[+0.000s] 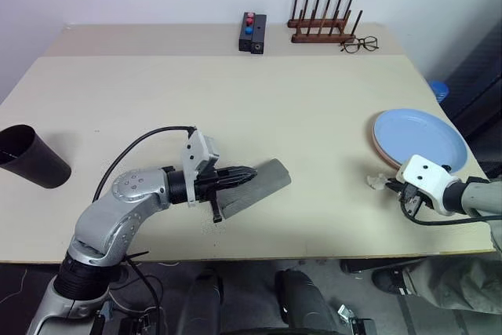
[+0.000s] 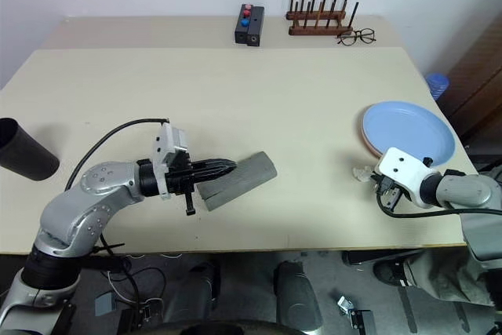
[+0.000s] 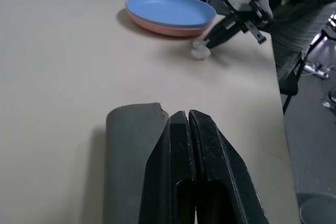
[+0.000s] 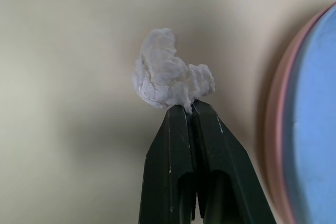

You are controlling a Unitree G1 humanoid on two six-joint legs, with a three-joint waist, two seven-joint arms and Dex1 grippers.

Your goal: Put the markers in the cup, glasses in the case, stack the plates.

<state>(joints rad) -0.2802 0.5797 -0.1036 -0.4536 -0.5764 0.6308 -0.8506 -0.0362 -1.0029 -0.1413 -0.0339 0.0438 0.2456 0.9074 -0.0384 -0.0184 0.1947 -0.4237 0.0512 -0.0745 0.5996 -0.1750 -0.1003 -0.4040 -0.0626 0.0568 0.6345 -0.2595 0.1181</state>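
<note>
Standing upright at the tabletop's (image 1: 235,115) left edge, the dark cup (image 1: 31,158) is seen well to the left of the left pincer (image 1: 245,173), its rim facing up. The left pincer is pressed fully shut, its two black fingers (image 3: 181,145) laid flat against each other with nothing between them, and it is rested over the near end of the grey case (image 1: 255,187). The case is closed and lies slanted, its far end reaching beyond the fingertips toward the right.

Far behind both pincers, at the tabletop's back edge, a small black box with red and blue buttons (image 1: 252,32) is placed, then a wooden peg rack (image 1: 323,25), and just beside the rack a pair of thin-framed clear eyeglasses (image 1: 360,44).

Further right, a small crumpled white wad (image 4: 168,74) is found at the tips of the right pincer (image 4: 190,109). That pincer is closed completely, and an edge of the wad is pinched between its tips. Just beyond and to the right of the right pincer the light blue plate (image 1: 420,137) is stacked on the salmon pink plate (image 3: 157,24), only the rim of the lower one being seen.
</note>
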